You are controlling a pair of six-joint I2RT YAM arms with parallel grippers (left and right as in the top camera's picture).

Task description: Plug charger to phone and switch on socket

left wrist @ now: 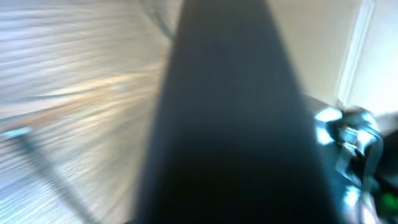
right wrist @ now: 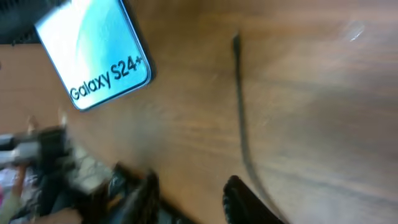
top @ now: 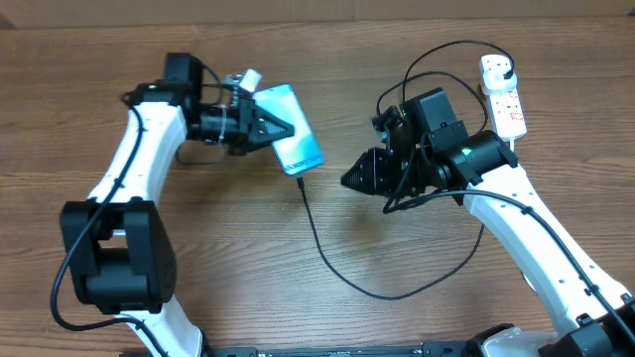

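Note:
The phone [top: 303, 149], its screen cyan-blue, is tilted up at centre-left of the overhead view, with my left gripper [top: 286, 127] shut on its left edge. In the left wrist view the phone [left wrist: 230, 124] is a dark blur filling the middle. The charger cable [top: 337, 263] lies on the table, its connector tip [top: 301, 183] just below the phone's lower corner and apart from it. My right gripper [top: 349, 178] hovers to the right of that tip. The right wrist view shows its jaws [right wrist: 191, 182] apart and empty, the tip [right wrist: 236, 40] and phone [right wrist: 93, 59] ahead. The white socket [top: 503, 97] lies far right.
The black cable loops [top: 437, 55] around behind the right arm toward a plug [top: 499, 67] seated in the socket. The left arm's base [top: 236, 350] stands at lower left. The right arm's white link [top: 526, 218] crosses the lower right. Bare wood [top: 238, 258] lies between them.

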